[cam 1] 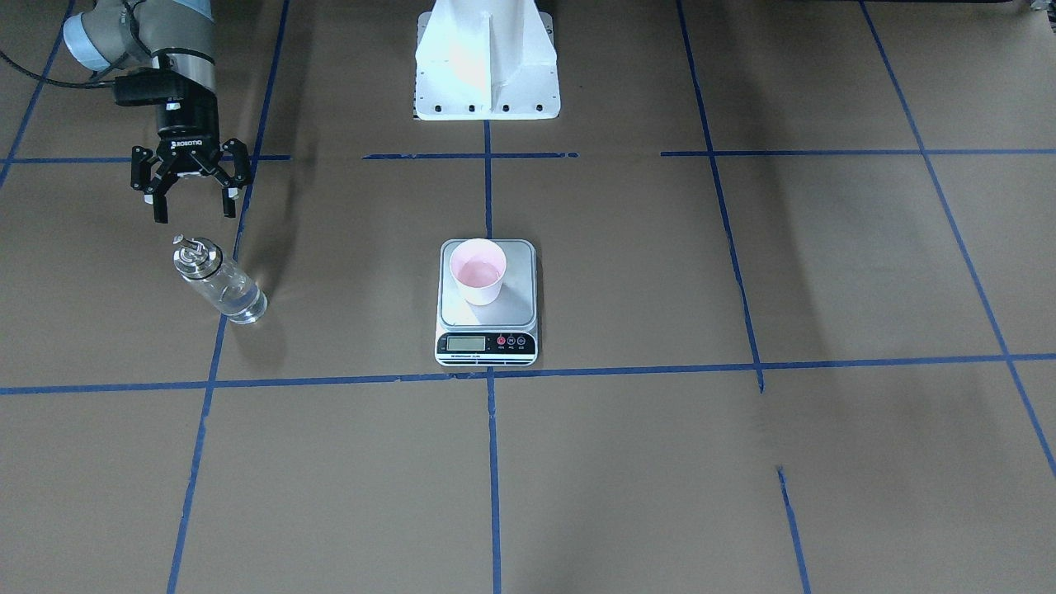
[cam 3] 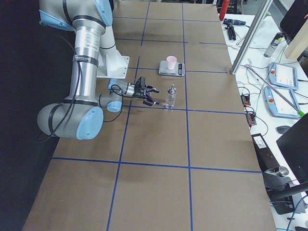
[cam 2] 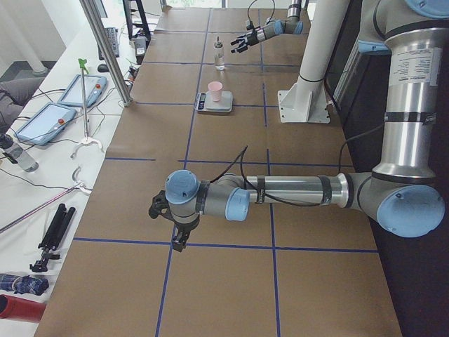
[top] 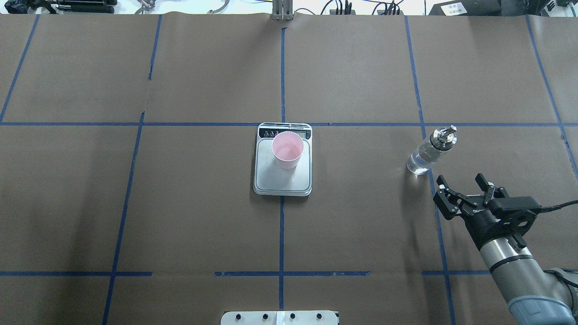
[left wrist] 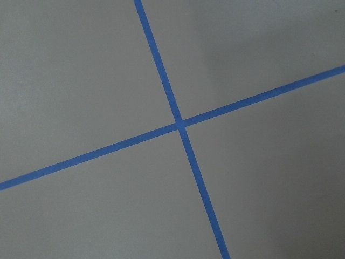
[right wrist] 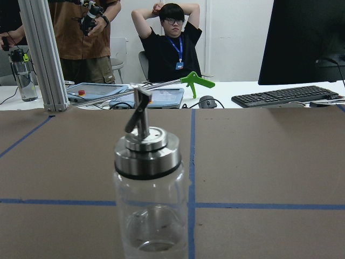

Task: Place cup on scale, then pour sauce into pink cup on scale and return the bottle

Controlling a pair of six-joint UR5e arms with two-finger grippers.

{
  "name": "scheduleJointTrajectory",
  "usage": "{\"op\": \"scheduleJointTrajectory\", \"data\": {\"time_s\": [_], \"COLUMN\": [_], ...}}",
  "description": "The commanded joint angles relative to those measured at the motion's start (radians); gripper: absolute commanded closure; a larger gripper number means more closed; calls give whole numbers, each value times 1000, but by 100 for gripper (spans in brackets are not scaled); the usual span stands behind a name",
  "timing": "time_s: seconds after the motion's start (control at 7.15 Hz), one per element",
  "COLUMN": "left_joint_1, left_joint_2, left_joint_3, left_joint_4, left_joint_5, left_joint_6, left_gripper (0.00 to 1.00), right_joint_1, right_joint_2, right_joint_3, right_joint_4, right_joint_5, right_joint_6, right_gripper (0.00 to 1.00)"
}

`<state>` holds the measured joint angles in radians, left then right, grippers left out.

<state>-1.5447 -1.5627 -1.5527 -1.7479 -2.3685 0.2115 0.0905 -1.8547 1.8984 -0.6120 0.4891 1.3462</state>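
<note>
Standing just right of the centre of the table [top: 361,234], glass bottle [top: 428,153]: long axis vertical, spout up. Right gripper [top: 459,178] beside it: jaws spread, empty.

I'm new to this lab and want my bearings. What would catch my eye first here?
The pale pink cup standing on the steel-topped kitchen scale at the centre of the table. Next, the clear glass bottle with its metal pour spout, upright on the robot's right side, with the open right gripper just short of it, not touching.
</note>
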Motion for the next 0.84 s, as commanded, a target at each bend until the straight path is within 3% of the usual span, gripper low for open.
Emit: {"op": "scheduleJointTrajectory", "data": {"time_s": [0.0, 0.14, 0.42, 0.7], "left_joint_1": [0, 0, 0, 0], "left_joint_2": [1, 0, 0, 0], "left_joint_3": [0, 0, 0, -1], "left_joint_4": [-1, -1, -1, -1], "left_joint_5": [0, 0, 0, 0], "left_joint_6": [0, 0, 0, 0], "left_gripper": [0, 0, 0, 0], "right_joint_1": [2, 3, 82, 269], "right_joint_2": [-101, -119, -135, -126], "right_joint_3": [-15, -24, -64, -62], "right_joint_4": [130, 187, 273, 275], "right_joint_5": [9, 14, 115, 311], "right_joint_6": [-44, -103, -200, -336], "right_gripper": [0, 0, 0, 0]}}
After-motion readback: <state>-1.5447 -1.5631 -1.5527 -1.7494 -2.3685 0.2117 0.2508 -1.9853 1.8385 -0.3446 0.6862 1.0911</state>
